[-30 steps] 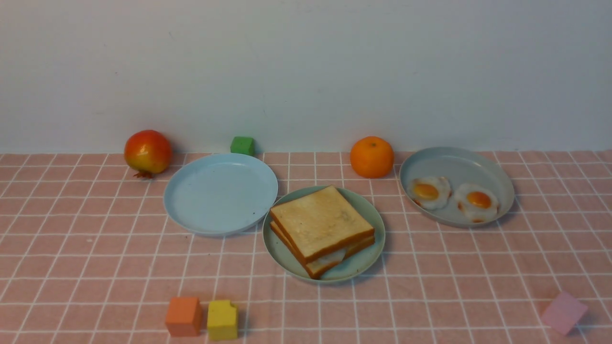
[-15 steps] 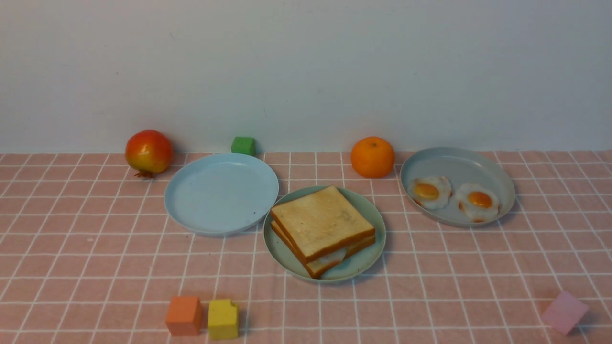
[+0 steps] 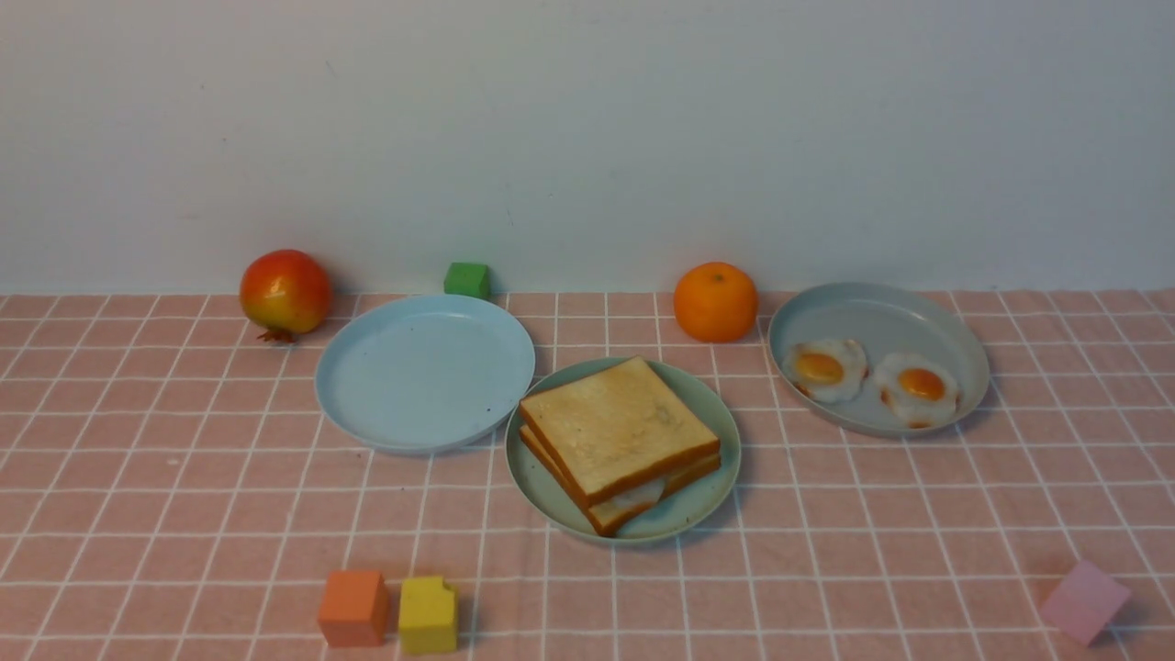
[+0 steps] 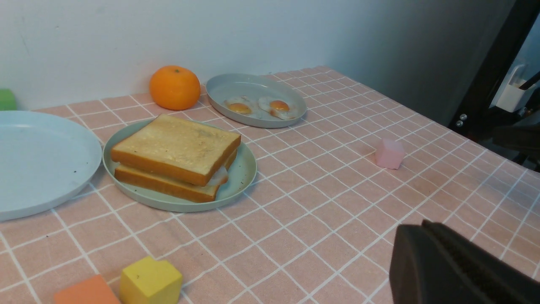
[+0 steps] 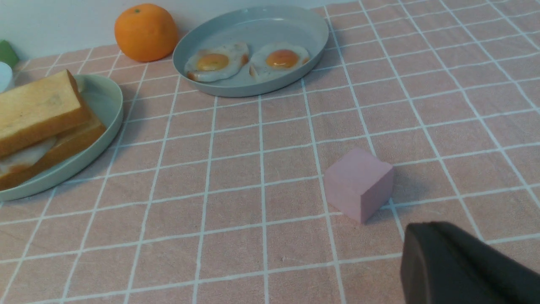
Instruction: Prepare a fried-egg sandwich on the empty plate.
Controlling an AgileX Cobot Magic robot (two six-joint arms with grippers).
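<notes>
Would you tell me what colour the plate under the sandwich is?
Mint green, with a few dark specks; the plate under the sandwich shows best in the left wrist view.

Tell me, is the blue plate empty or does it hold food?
Empty. The blue plate shows only bare surface with a few dark specks; the sandwich sits on the green plate beside it.

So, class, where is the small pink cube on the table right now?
In the front view the small pink cube sits alone at the near right corner of the pink checked tablecloth, nearer than the grey plate holding two fried eggs.
</notes>
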